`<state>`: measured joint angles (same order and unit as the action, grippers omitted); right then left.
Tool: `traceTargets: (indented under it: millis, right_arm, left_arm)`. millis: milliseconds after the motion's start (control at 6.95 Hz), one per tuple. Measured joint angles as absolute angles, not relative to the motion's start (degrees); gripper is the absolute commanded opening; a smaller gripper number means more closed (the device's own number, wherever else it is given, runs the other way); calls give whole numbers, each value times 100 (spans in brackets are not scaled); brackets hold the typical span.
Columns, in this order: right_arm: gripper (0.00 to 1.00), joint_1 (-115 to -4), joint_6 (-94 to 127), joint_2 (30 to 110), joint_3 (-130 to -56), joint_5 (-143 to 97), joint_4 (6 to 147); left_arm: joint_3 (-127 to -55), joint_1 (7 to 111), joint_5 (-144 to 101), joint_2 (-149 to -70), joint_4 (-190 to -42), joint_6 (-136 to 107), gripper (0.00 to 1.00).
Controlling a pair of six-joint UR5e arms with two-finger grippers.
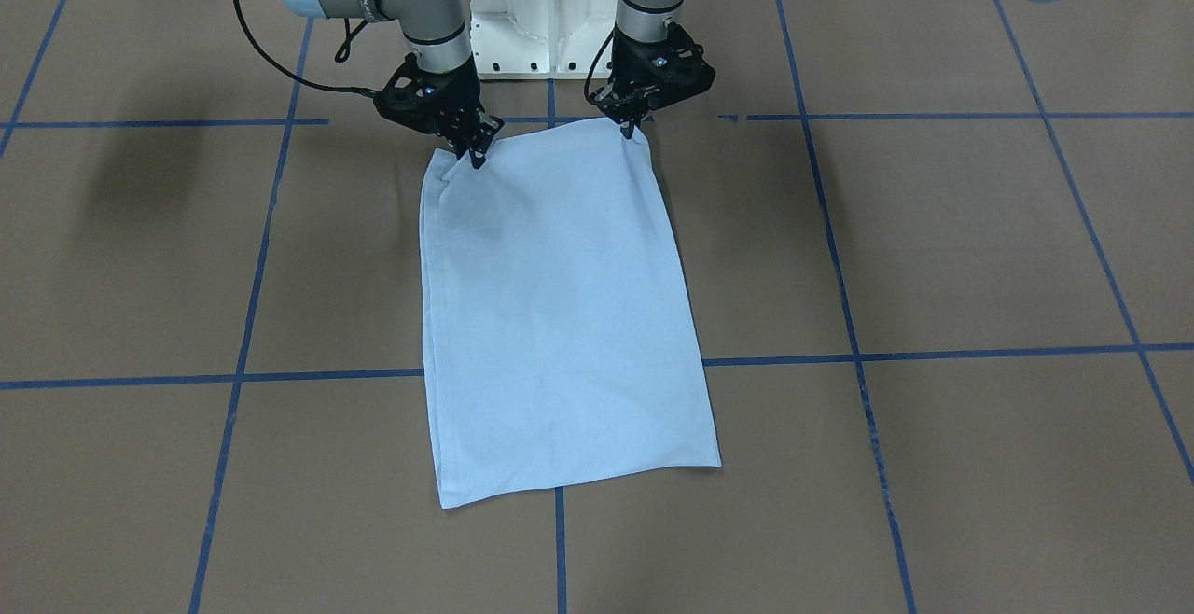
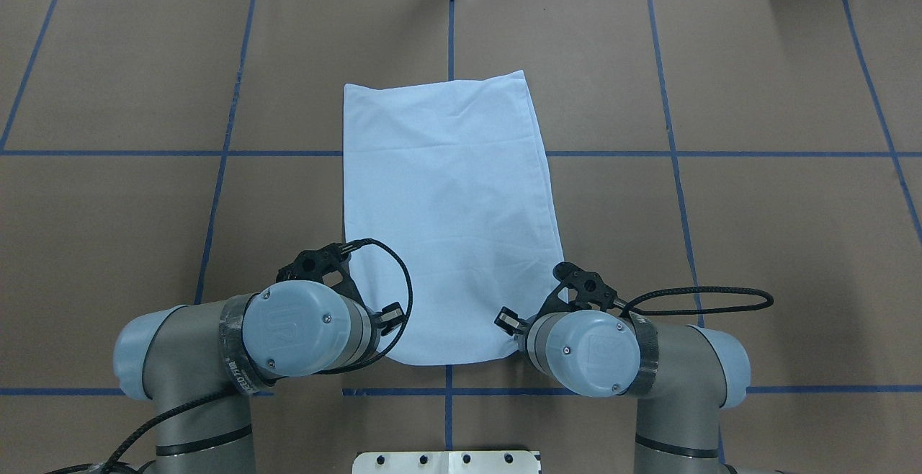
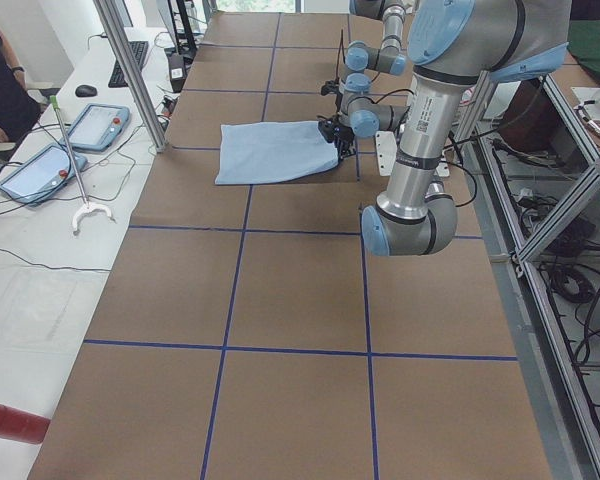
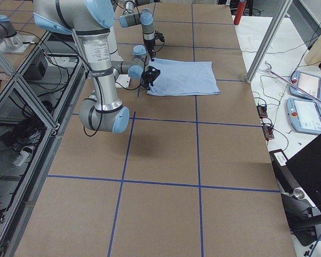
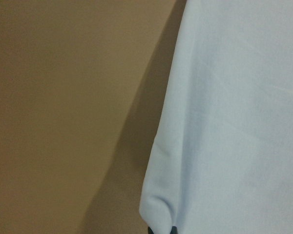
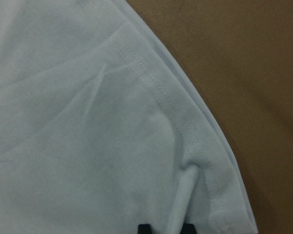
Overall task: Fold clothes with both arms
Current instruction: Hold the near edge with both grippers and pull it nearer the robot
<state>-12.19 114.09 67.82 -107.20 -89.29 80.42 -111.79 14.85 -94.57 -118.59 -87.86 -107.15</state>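
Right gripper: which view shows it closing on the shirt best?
Exterior front-facing: the right gripper is closing on the T-shirt's corner in full sight. Right wrist shows only fingertips; overhead hides them; side views are too small.

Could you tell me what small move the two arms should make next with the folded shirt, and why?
Probably close the right gripper, then draw both hands back toward the robot together. The left hand pinches one robot-side corner and the right hand is closing on the other robot-side corner of the pale light-blue cotton T-shirt, which lies flat as a long rectangle on the brown table; pulling evenly would bring it nearer the robot.
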Motion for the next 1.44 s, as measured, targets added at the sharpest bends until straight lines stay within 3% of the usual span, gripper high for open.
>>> traceTargets:
  millis: [575, 1438]
  right_arm:
    - [0, -1259, 11379, 6792, -10918, -8959, 8026]
    - [0, -601, 11353, 7330, -12269, -9094, 8028]
  left_arm:
    - [-11233, 1483, -9451, -11839, -8773, -10720, 0]
    - [-12503, 740, -9450, -11709, -7739, -10809, 0]
